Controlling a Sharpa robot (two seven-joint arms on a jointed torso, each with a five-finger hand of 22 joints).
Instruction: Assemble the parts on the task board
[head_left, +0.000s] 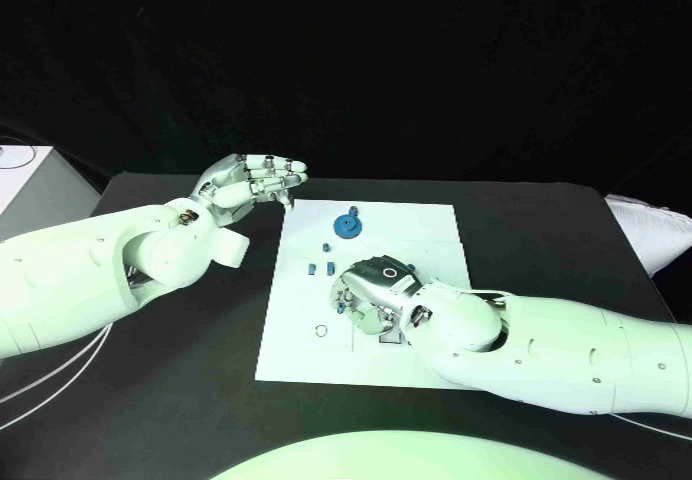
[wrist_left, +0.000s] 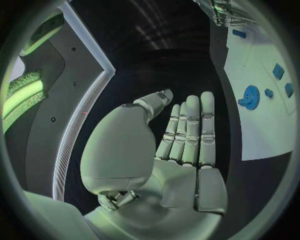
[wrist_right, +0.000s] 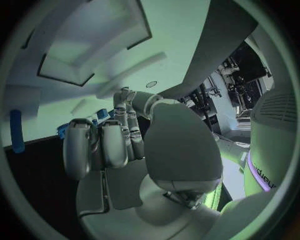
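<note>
The white task board (head_left: 426, 225) lies in the middle of the black table. A round blue part (head_left: 348, 225) stands near its far edge, with small blue parts (head_left: 312, 267) just in front of it. My right hand (head_left: 375, 295) is low over the board's middle, fingers curled down; whether it holds a part is hidden. In the right wrist view small blue parts (wrist_right: 102, 113) show just beyond its fingers (wrist_right: 115, 142). My left hand (head_left: 260, 180) is raised off the board's far left corner, fingers straight and together, holding nothing. The left wrist view shows the round blue part (wrist_left: 250, 96) on the board (wrist_left: 262, 130).
A small circle is drawn on the board's near left area. A pale box (head_left: 36, 185) stands at the table's far left. Something white (head_left: 656, 235) sits at the right edge. Bare black table (head_left: 173, 390) surrounds the board.
</note>
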